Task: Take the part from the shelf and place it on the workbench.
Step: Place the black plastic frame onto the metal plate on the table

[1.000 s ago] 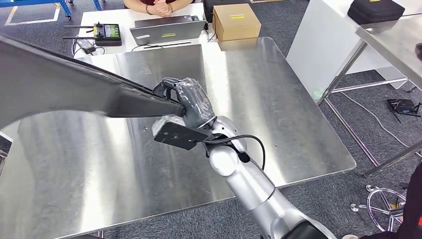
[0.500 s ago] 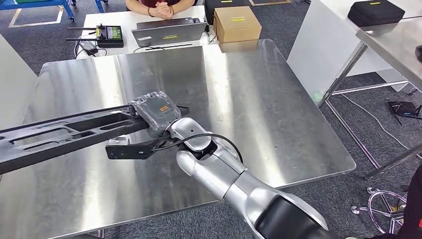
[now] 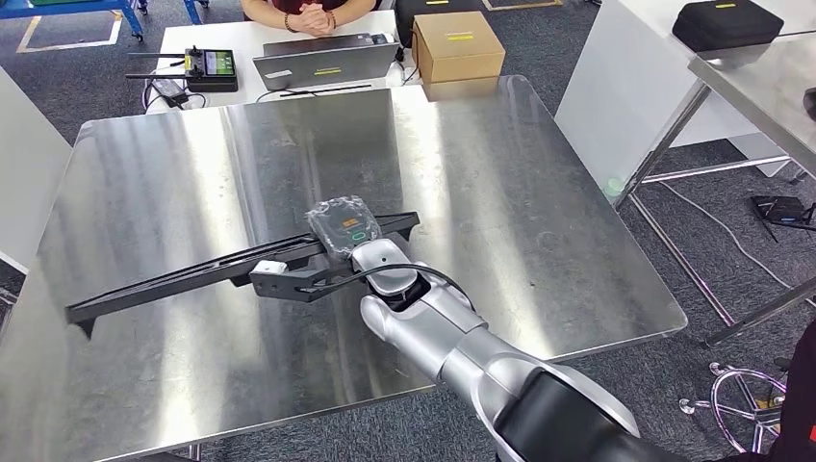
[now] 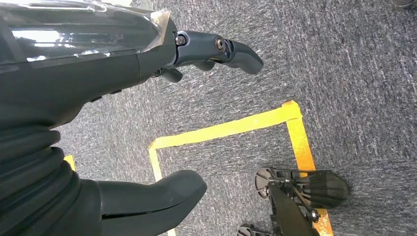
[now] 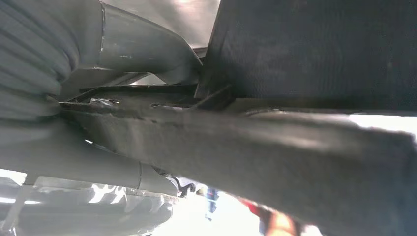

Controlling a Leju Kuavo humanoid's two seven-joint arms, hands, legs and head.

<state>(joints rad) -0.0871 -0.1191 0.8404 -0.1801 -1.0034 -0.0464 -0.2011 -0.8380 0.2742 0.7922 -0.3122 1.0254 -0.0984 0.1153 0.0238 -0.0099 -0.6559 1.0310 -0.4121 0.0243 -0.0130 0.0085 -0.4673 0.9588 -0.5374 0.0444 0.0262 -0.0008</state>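
Lowered since half a second ago, the long black part [image 3: 192, 276] now lies flatter and further right, running from the left middle of the frame to just right of centre, low over the steel workbench [image 3: 539, 212]. Whether it touches the top, cannot tell. Right hand [image 3: 344, 226] is wrapped around the part near its right end, wrist camera bracket just below. Left hand [image 4: 147, 98] hangs over carpet by yellow floor tape [image 4: 231, 129], fingers apart, holding nothing. At the upper edge, a white desk carries a laptop [image 3: 325, 60], a controller [image 3: 211, 67] and a cardboard box [image 3: 456, 43]; a person's clasped hands [image 3: 309, 14] rest there. Risk: grip sits far off-centre, so the long free end could drop and slam or skid on release.
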